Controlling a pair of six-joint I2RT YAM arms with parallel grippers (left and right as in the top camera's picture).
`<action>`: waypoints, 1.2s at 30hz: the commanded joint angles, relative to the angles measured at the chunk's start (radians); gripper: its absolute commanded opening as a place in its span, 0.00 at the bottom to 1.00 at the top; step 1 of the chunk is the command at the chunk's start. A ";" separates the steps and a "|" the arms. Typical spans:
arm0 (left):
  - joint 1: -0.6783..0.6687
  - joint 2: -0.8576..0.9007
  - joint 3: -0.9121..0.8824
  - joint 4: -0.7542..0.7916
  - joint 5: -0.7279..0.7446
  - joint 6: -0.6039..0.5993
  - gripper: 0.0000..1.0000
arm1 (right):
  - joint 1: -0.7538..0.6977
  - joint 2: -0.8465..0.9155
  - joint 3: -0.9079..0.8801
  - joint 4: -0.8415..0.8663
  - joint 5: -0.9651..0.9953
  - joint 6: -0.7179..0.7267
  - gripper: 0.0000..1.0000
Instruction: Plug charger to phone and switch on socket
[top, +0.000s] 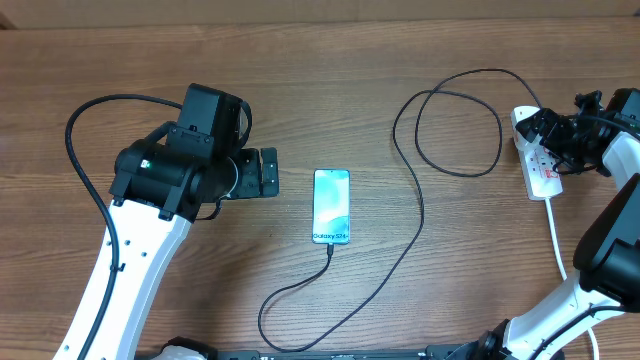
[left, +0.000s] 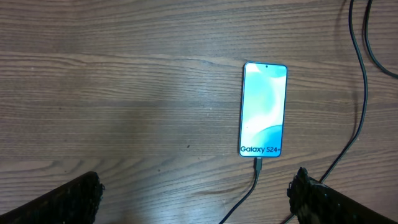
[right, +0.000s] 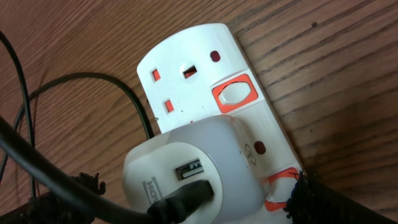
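Note:
The phone (top: 331, 206) lies face up at the table's middle, its cyan screen reading "Galaxy S24". The charger cable (top: 412, 235) has its tip in the phone's near end (left: 257, 165). It loops across the table to the socket (top: 541, 172), a white power strip at the right. Its black plug (right: 186, 200) sits in a white adapter (right: 180, 152) on the strip (right: 186, 68). My right gripper (top: 553, 140) (right: 196, 193) is open astride the adapter, one fingertip against a red switch (right: 278, 186). My left gripper (top: 262, 172) (left: 196, 199) is open and empty, left of the phone (left: 263, 109).
A second red switch (right: 233, 93) sits beside an unused outlet on the strip. The strip's thick white cord (top: 556, 235) runs toward the front right. A loop of black cable (top: 460, 120) lies left of the strip.

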 joint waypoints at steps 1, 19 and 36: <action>0.007 0.007 0.021 0.001 -0.014 0.023 0.99 | 0.042 0.014 -0.012 -0.023 -0.140 0.013 1.00; 0.007 0.007 0.021 0.001 -0.014 0.022 0.99 | 0.042 0.014 -0.013 -0.037 -0.176 -0.005 1.00; 0.007 0.007 0.021 0.001 -0.014 0.022 1.00 | 0.041 0.014 -0.012 -0.039 -0.155 0.079 1.00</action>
